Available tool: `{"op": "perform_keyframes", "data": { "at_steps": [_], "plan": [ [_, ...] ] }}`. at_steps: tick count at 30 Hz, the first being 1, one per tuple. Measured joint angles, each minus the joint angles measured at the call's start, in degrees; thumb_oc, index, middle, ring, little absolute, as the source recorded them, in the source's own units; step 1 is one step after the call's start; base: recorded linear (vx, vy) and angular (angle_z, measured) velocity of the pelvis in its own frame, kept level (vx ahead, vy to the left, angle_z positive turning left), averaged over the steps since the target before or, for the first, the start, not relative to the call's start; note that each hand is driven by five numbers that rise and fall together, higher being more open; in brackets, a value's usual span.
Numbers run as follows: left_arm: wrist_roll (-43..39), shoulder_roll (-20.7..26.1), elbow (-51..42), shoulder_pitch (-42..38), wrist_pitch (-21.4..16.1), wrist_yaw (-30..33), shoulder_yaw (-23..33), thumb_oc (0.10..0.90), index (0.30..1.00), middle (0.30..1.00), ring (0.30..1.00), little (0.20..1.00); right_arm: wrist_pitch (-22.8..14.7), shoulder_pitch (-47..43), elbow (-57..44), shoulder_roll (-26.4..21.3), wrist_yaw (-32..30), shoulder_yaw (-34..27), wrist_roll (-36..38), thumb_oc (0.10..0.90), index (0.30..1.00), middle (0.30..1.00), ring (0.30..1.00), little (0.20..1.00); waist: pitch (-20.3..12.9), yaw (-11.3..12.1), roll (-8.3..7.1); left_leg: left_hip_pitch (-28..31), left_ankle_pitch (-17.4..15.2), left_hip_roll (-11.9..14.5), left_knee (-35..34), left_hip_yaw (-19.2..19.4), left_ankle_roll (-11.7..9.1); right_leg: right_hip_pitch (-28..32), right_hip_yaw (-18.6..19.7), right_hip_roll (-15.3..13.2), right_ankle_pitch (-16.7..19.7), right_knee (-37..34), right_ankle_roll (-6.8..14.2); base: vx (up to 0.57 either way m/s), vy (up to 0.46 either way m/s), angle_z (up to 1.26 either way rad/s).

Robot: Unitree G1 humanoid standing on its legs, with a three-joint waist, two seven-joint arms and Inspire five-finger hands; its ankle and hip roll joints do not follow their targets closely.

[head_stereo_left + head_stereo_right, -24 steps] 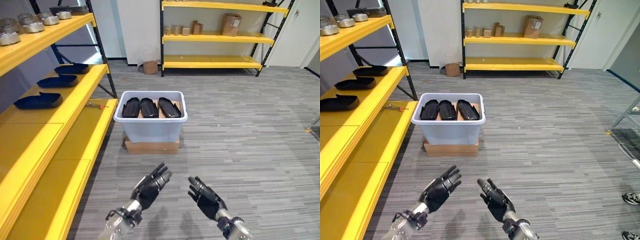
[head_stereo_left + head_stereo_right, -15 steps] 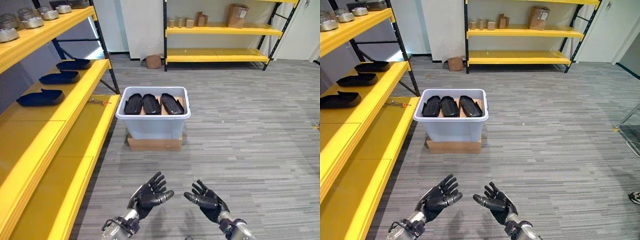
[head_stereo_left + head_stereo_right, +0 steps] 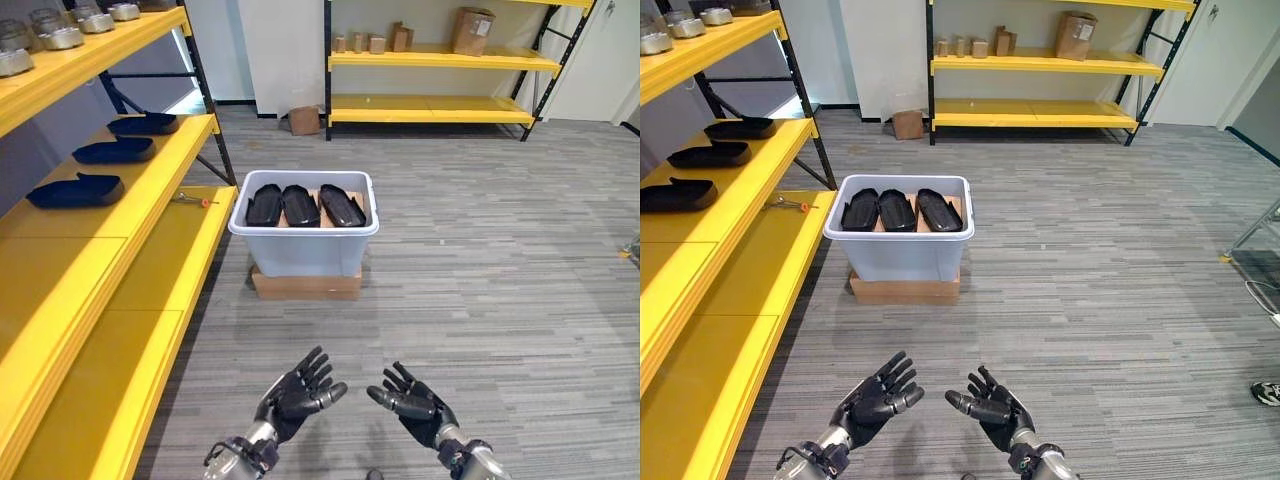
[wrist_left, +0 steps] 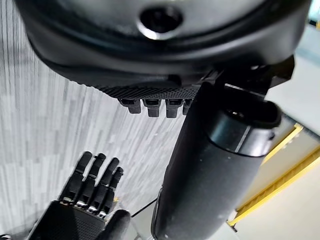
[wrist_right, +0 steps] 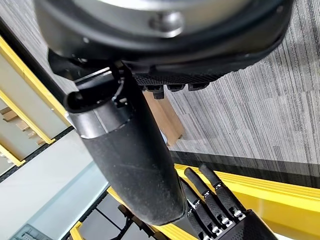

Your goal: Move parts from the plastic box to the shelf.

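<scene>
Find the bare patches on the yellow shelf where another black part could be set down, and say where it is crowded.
The middle shelf board is bare nearer than the closest black part; beyond, three parts fill it. The lower board is bare short of the small tool.

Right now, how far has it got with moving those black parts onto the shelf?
Three black parts already lie on the yellow shelf at the left. Nothing is in hand: the left hand and right hand are open and empty, held over the floor short of the plastic box. Left to move: three parts in the box.
</scene>
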Motion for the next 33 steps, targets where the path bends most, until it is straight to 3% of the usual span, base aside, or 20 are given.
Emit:
{"op": "perform_keyframes", "data": {
  "at_steps": [5,27,33],
  "plan": [
    [0.8,0.3,0.6,0.2,0.1,4.2,2.0,0.9,1.0,1.0,1.0,1.0,-0.4,-0.1,-0.1,-0.2,0.0,-0.1,0.0,0.9,1.0,1.0,1.0,1.0,0.1,0.0,-0.26,0.5,-0.2,0.0,0.0,-0.2,-0.1,0.7,-0.4,-0.1,-0.5,-0.1,0.5,0.0,0.021,0.02],
    [3.7,0.3,0.4,-0.1,1.3,5.8,2.2,0.9,1.0,1.0,1.0,1.0,-1.1,-0.2,-0.1,-0.9,0.1,-0.7,-2.4,0.9,1.0,1.0,1.0,1.0,0.1,0.0,-0.92,0.5,-0.6,-1.0,0.0,-1.2,0.5,1.1,-1.3,-1.0,-0.5,0.4,0.5,0.0,0.076,0.03],
    [3.9,0.5,0.5,-0.9,1.3,5.9,1.7,0.9,1.0,1.0,1.0,1.0,-1.5,-0.2,-0.1,-1.0,0.0,-0.7,-4.6,0.9,1.0,1.0,1.0,1.0,0.8,-0.1,-2.03,0.3,-1.0,-1.2,0.0,-1.1,1.1,0.4,-1.2,-1.4,-0.9,2.2,1.2,-0.03,0.102,0.0]
  ]
}}
